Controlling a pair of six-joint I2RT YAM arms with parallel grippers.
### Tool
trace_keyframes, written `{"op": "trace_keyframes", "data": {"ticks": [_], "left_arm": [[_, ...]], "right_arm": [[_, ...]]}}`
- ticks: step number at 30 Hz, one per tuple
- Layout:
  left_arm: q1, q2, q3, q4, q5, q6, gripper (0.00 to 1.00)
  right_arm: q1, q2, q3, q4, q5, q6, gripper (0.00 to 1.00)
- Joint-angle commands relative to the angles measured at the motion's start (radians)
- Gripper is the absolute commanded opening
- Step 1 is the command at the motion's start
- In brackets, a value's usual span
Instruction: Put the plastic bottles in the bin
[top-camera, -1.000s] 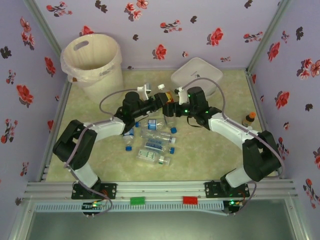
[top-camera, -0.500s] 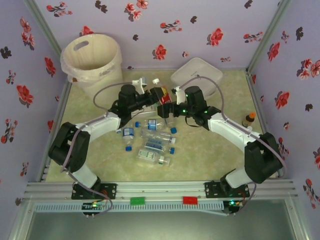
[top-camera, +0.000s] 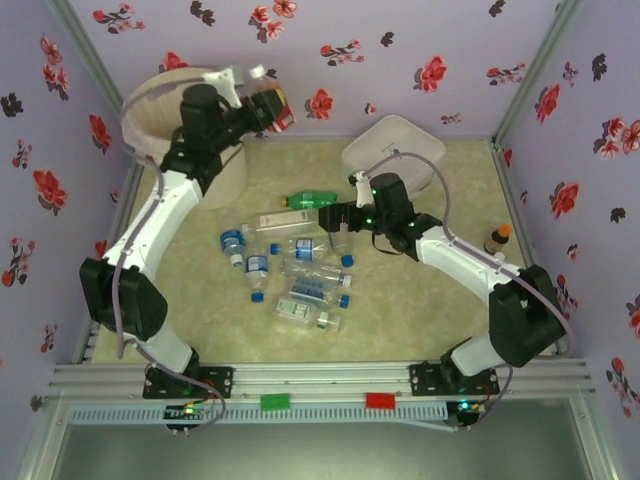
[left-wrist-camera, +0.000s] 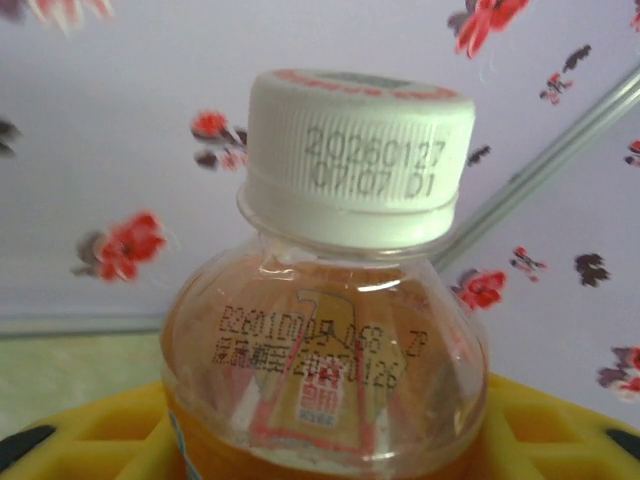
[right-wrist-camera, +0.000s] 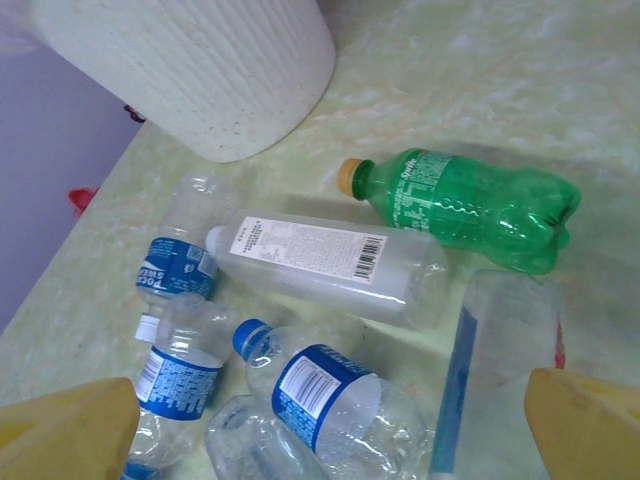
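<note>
Left tool (top-camera: 262, 100) clenched on red-label bottle (top-camera: 273, 108), high beside bin (top-camera: 140, 115) rim: get it centred over the opening & lower a bit before release; right tool (top-camera: 330, 216) spread open over bottles (right-wrist-camera: 330, 260) on table (top-camera: 420, 300).

I count one bin (top-camera: 148, 112) and one flat white box (top-camera: 395, 150). There are two arms, the left arm (top-camera: 150, 225) and the right arm (top-camera: 460, 260). There's one red-labelled bottle (top-camera: 274, 106), with a single white cap (left-wrist-camera: 358, 150). Lying on the surface (top-camera: 420, 300) are one green bottle (top-camera: 313, 200), one clear bottle with a white label (top-camera: 285, 220), and a heap of clear blue-labelled bottles (top-camera: 315, 292). I make it about seven, though they overlap too much to be certain. There's also one tiny brown bottle (top-camera: 498, 238) with an orange cap.
</note>
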Motion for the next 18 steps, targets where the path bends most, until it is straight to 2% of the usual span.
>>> {"op": "trace_keyframes", "data": {"ticks": [1,6,11,18], "left_arm": [[0.061,-0.001,0.108,-0.135,-0.082,0.163,0.35],[0.181,0.037,0.187,-0.187,-0.223,0.257,0.35],[0.289,0.133,0.283,-0.234,-0.297,0.281,0.35],[0.312,0.32,0.498,-0.428,-0.35,0.396,0.38]], "right_arm": [[-0.001,0.006,-0.017,-0.035,0.07,0.037,1.0],[0.0,-0.009,-0.072,-0.011,0.092,0.081,1.0],[0.002,-0.028,-0.136,0.048,0.106,0.135,1.0],[0.003,-0.043,-0.135,0.002,0.138,0.139,1.0]]}}
